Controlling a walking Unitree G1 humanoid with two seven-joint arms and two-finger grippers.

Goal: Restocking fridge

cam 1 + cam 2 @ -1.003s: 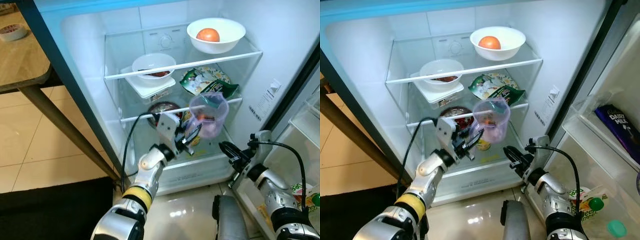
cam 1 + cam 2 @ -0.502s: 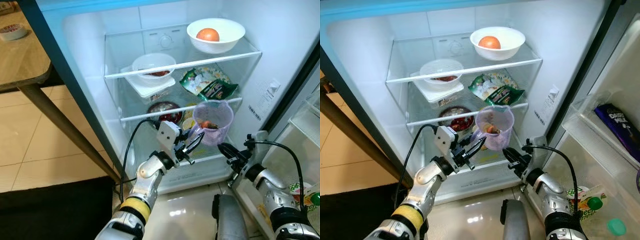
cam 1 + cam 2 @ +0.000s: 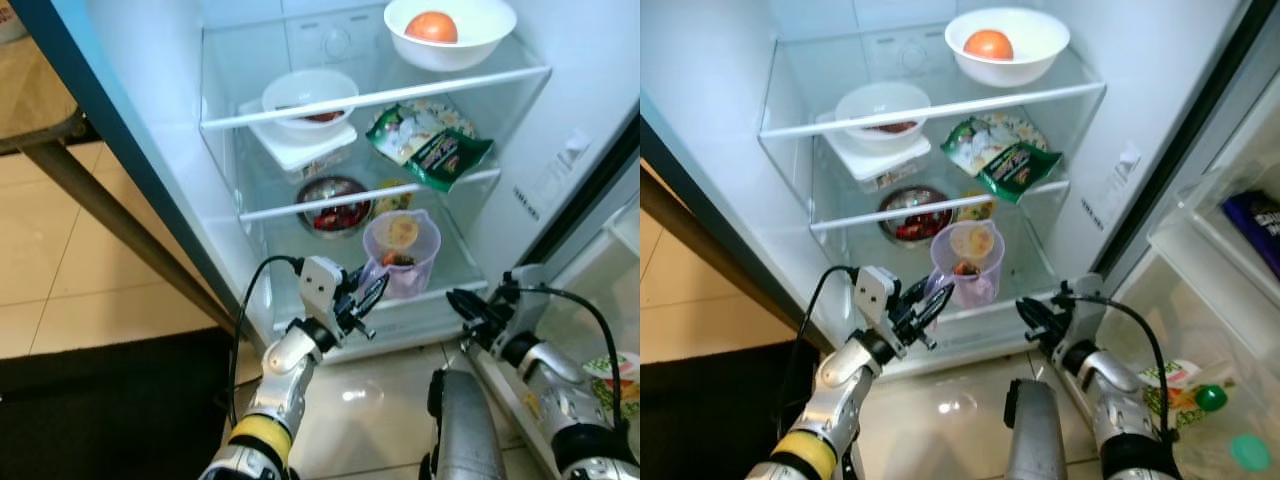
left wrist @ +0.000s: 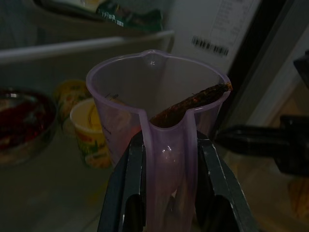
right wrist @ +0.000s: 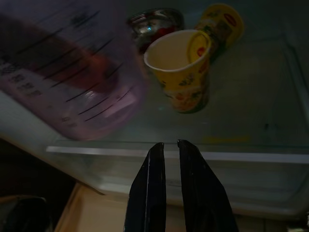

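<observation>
While the fridge door stands open, the left gripper point(image 3: 368, 298) grasps the handle of a translucent purple plastic measuring jug point(image 3: 401, 254), its 2 black fingers point(image 4: 129, 183) clamped on either side of the handle. Jug sits upright at the front of the lowest fridge shelf point(image 3: 455, 262); cannot tell if its base touches the shelf. Inside the jug a dark reddish-brown stick-shaped item point(image 4: 193, 101) leans against the rim.

Just behind the jug stands a small yellow printed paper cup point(image 5: 181, 69), with a 2nd yellow cup point(image 5: 223, 23) lying tilted near it. A dark round bowl of red food point(image 3: 334, 204) sits further back on that shelf, left of the cups.

Middle glass shelf: a green and white snack packet point(image 3: 428, 146) on the right, a white bowl with dark red contents point(image 3: 310, 98) stacked on a white rectangular lidded container point(image 3: 299, 147) on the left. Top shelf: a white bowl holding 1 orange-red round fruit point(image 3: 436, 27).

Right gripper point(image 3: 463, 303) hovers low at the fridge's front edge, right of the jug and apart from it, fingers pressed nearly together, holding nothing. A wooden table point(image 3: 30, 100) stands to the left of the fridge, above a beige tiled floor point(image 3: 60, 270).
</observation>
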